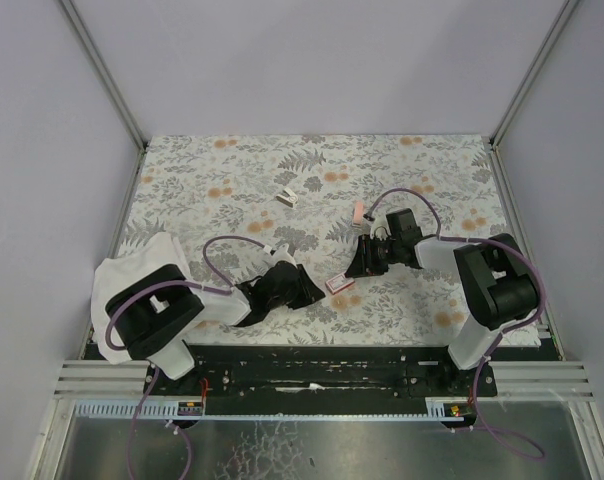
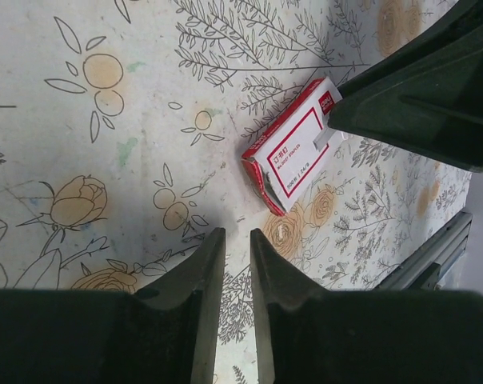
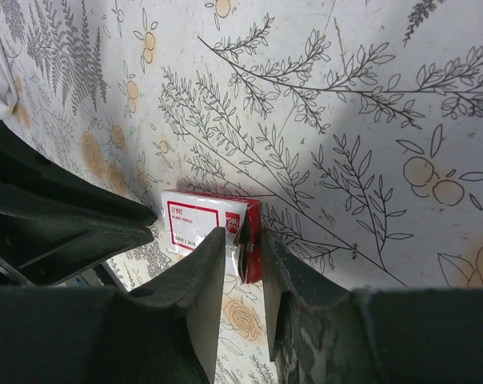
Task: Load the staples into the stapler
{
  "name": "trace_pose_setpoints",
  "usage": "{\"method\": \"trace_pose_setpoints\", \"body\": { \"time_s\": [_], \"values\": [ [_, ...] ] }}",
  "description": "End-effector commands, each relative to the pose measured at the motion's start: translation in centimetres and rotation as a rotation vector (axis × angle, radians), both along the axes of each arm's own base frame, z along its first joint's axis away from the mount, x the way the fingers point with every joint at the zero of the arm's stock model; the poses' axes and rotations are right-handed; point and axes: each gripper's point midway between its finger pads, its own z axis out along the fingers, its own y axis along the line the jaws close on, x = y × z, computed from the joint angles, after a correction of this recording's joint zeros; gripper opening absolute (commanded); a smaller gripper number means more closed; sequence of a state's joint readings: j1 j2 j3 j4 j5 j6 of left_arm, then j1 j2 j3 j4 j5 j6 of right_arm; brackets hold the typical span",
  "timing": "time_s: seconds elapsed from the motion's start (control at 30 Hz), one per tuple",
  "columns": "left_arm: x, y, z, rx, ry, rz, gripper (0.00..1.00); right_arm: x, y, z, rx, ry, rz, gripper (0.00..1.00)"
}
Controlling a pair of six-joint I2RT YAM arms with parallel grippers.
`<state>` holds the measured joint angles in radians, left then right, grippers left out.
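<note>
The staples' flat red box with a pale label (image 1: 340, 284) lies on the floral table between my two grippers. In the right wrist view my right gripper (image 3: 245, 236) stands narrowly open astride the box's (image 3: 197, 224) torn end flap, and a slit of table shows beside one finger. My left gripper (image 2: 233, 240) is just left of the box (image 2: 293, 152), jaws a thin gap apart with nothing between them. One right finger (image 2: 417, 104) touches a white tab at the box's far end. I cannot tell which object is the stapler.
A slim salmon-pink bar (image 1: 358, 212) lies behind my right gripper (image 1: 365, 265), and a small white and brown object (image 1: 287, 198) sits farther back. A white cloth (image 1: 132, 275) is bunched by my left arm. The black rail (image 1: 312, 365) runs along the near edge.
</note>
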<state>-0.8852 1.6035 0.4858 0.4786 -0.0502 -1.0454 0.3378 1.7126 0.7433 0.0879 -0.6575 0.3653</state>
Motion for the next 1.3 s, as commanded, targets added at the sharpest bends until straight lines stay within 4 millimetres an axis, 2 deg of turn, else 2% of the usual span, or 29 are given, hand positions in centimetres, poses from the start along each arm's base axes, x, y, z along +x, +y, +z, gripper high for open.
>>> {"method": "trace_pose_setpoints", "body": {
  "time_s": [0.0,0.2,0.47,0.93,1.27],
  "values": [
    [1.4,-0.7,1.1,-0.048,-0.04,0.034,0.18,0.5,0.8,0.8,0.019,-0.024,0.035,0.31],
    [1.6,-0.7,1.1,-0.083,-0.037,0.054,0.27,0.5,0.8,0.7,0.018,-0.023,0.035,0.31],
    [1.9,-0.5,0.5,-0.079,-0.025,0.071,0.28,0.3,0.8,0.5,0.015,-0.018,0.036,0.31],
    [2.1,-0.5,-1.1,-0.025,0.006,0.076,0.21,0.3,0.9,0.5,0.019,-0.017,0.044,0.28],
    [1.9,-0.2,-2.1,0.011,0.032,0.08,0.11,0.3,1.0,0.6,0.018,-0.021,0.046,0.28]
  ]
}}
